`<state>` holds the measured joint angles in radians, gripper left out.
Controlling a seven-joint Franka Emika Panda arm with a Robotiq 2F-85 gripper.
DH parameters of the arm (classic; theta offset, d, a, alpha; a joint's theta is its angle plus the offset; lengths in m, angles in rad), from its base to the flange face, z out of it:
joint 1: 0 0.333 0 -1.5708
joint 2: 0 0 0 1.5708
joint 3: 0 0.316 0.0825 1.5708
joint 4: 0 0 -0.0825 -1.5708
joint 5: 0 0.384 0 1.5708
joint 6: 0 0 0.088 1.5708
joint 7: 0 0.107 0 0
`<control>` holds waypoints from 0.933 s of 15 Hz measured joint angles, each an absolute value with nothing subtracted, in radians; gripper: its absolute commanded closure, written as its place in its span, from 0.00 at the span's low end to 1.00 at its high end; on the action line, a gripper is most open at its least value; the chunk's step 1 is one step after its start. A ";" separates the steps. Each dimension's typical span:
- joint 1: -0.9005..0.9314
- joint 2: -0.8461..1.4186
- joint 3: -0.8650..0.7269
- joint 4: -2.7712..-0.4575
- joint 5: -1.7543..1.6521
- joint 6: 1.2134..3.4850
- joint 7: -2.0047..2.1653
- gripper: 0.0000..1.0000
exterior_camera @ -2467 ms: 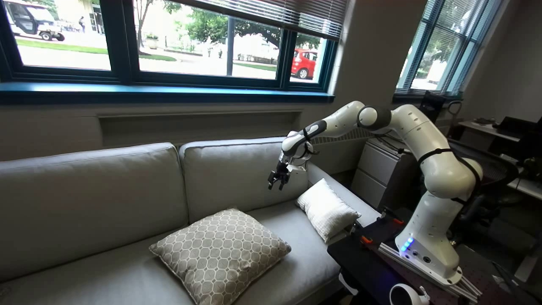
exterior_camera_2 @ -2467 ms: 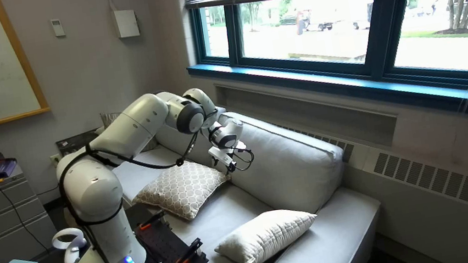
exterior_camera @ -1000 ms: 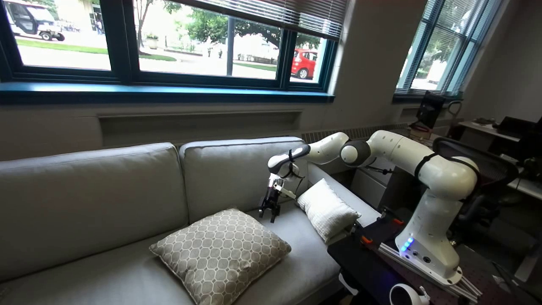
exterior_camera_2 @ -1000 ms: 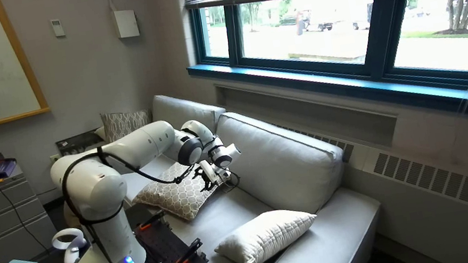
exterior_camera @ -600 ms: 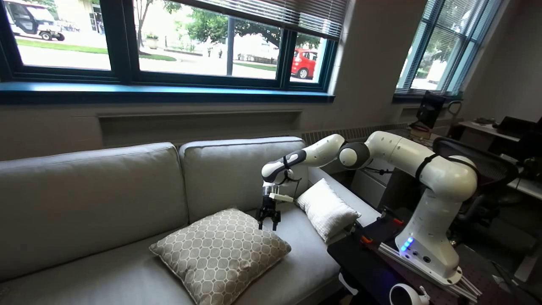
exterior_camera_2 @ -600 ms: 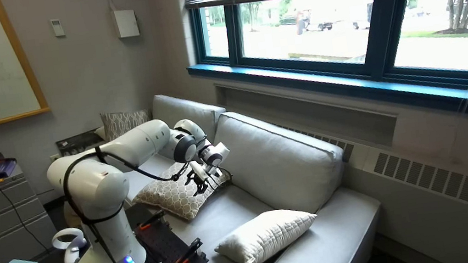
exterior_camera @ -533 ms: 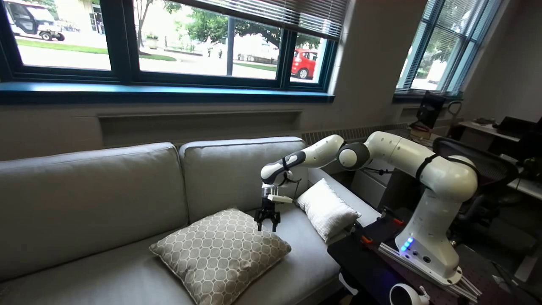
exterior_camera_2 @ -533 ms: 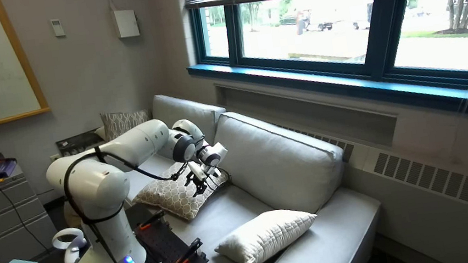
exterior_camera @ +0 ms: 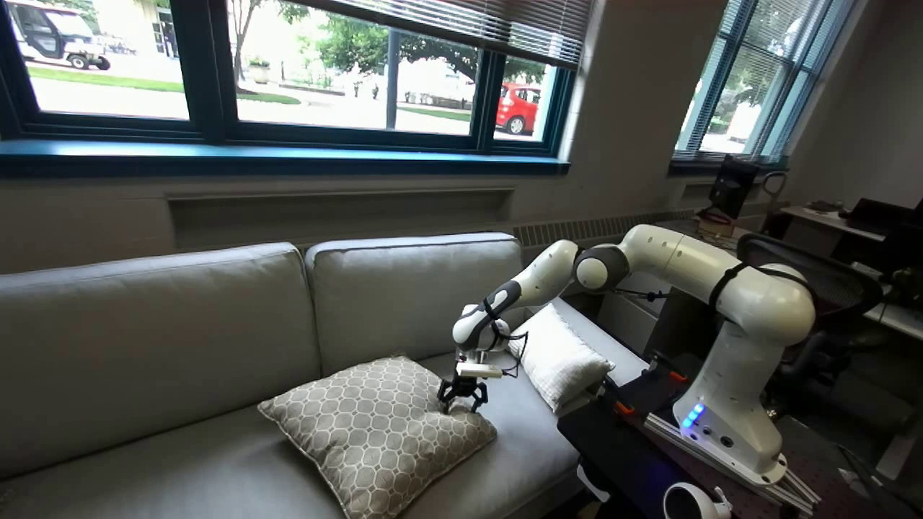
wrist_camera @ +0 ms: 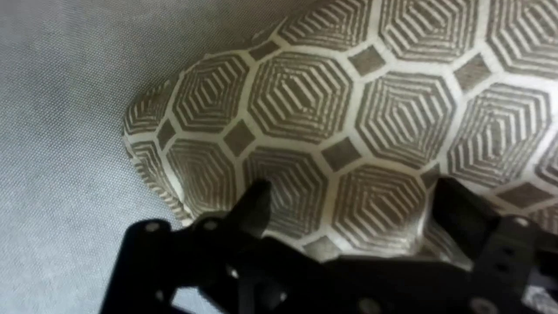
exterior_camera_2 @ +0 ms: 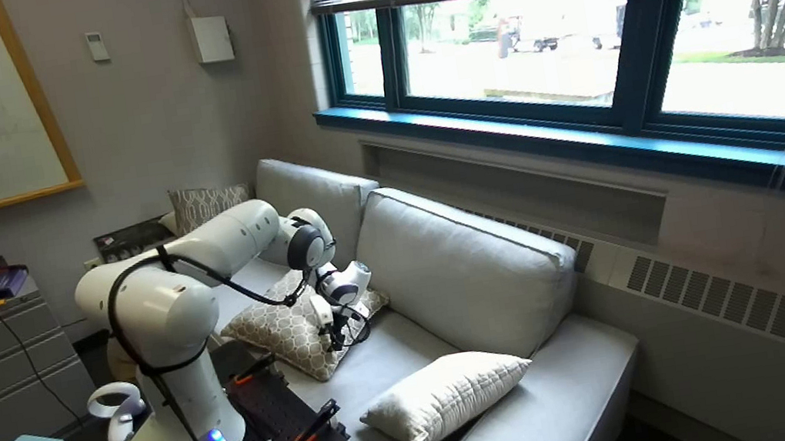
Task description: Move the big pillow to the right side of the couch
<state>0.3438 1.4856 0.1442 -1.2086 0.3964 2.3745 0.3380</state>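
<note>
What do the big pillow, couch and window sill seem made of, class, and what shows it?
Big pillow: matte woven fabric, likely; thread-like lines show. Couch: matte cloth; fine weave in the wrist view. Window sill: probably painted, semi-gloss; bright sheen; wood or metal unclear.

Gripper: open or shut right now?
Open. In the wrist view, the gripper has its fingers wide apart, with the big pillow showing between them; an exterior view shows that gap too.

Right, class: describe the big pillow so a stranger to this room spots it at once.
Below the wide blue-framed window stands a light grey couch. On it lies the big throw pillow, square and tan with pale octagon outlines. Unlike the smaller white pillow or the upright patterned pillow, it lies beneath the pincer.
</note>
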 measured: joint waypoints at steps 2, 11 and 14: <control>0.324 1.483 0.169 -1.266 0.430 2.451 0.339 0.25; 0.274 1.471 0.262 -1.306 0.437 2.484 0.316 0.84; 0.271 1.462 0.276 -1.312 0.437 2.492 0.306 1.00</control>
